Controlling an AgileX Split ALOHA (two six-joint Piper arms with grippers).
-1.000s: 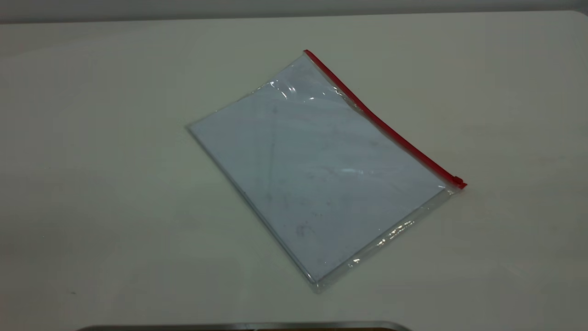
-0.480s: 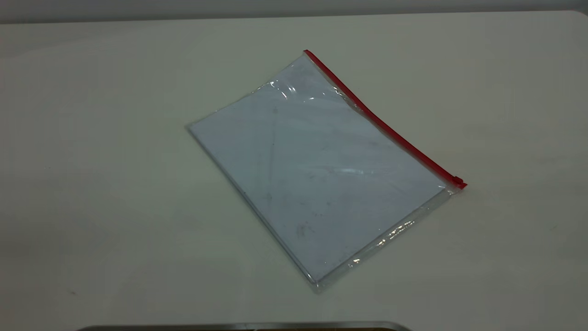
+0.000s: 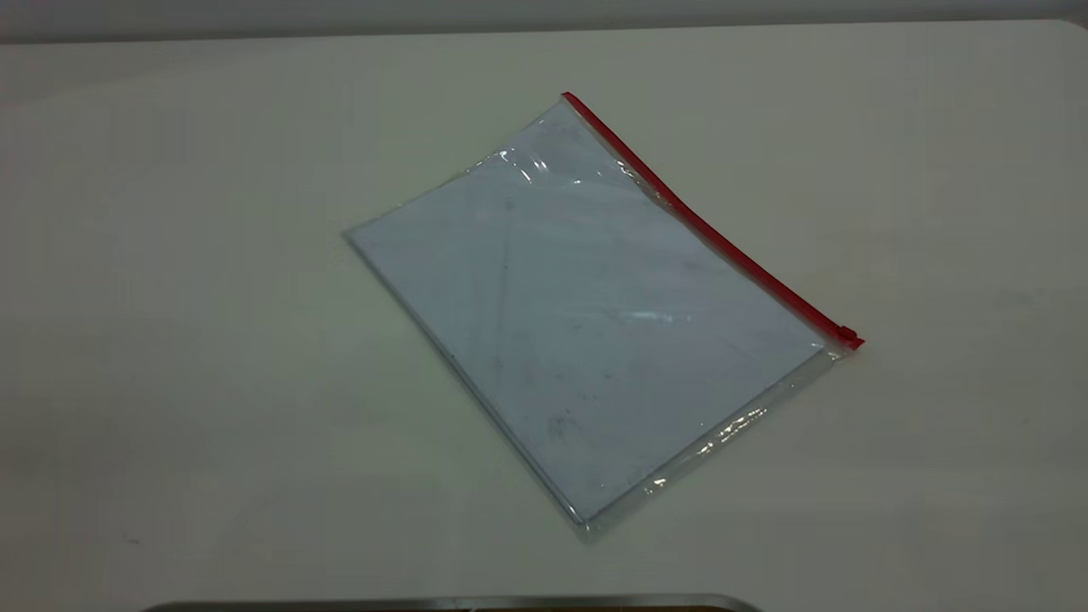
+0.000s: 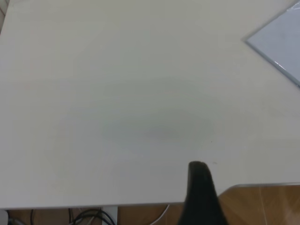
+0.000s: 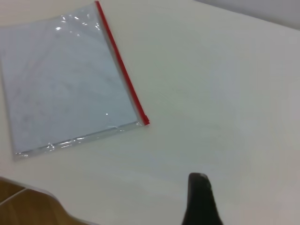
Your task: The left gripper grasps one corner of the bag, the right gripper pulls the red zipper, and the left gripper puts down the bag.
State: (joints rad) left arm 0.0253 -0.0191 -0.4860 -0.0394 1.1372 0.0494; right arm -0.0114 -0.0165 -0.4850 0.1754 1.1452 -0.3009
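The bag (image 3: 586,314) lies flat on the table (image 3: 170,340), nothing touching it; each end effector's opening can't be told.

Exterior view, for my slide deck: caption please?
Clear bag lies flat on the table, red zipper along its far-right edge.

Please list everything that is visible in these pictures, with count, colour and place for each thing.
bag: one, clear with a bluish-white sheet inside, flat at the table's middle.
red zipper: one, red, along the bag's far-right long edge; slider tab at its near-right end.
table: one, off-white, under everything.
cables: several, dark and white, below the table edge.
left gripper: one, black, apart from the bag.
right gripper: one, black, apart from the bag.
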